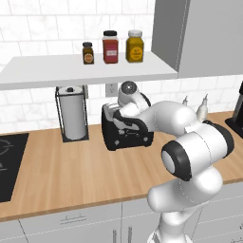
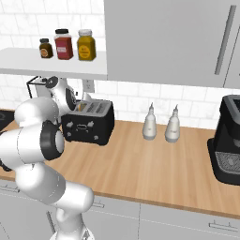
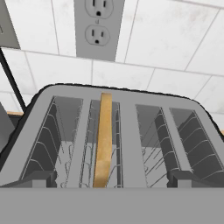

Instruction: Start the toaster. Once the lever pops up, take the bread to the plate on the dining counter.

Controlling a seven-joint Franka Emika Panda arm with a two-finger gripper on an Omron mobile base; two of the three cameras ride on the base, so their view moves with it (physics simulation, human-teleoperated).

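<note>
The wooden bench [image 1: 71, 171] spread out below the tool, running along the tiled wall. The toaster [image 2: 89, 123] stood on it directly beneath the tool, black and boxy, with four wire-lined slots [image 3: 151, 140] open on top. The tool [image 3: 109, 180] hung just above the toaster's near edge, looking down into the slots; its two dark tips sat wide apart, spread to either side of the second slot and gripping nothing.

Behind the tool's left side a paper towel roll [image 1: 73, 113] stood upright in a dark wire holder, near the toaster but apart from it. Well off to the tool's right a black coffee machine [image 2: 227, 140] sat on the bench, and between it and the toaster stood two pale bottles [image 2: 161, 124] close together. Above the tool, a white shelf [image 1: 85, 70] carried three jars [image 1: 110, 47].

The bread [image 3: 104, 140] stood on edge in the second slot from the left, just ahead of the tool and between its tips, its tan top edge a little above the toaster's top. A wall outlet [image 3: 98, 27] sat on the tiles beyond the toaster.
</note>
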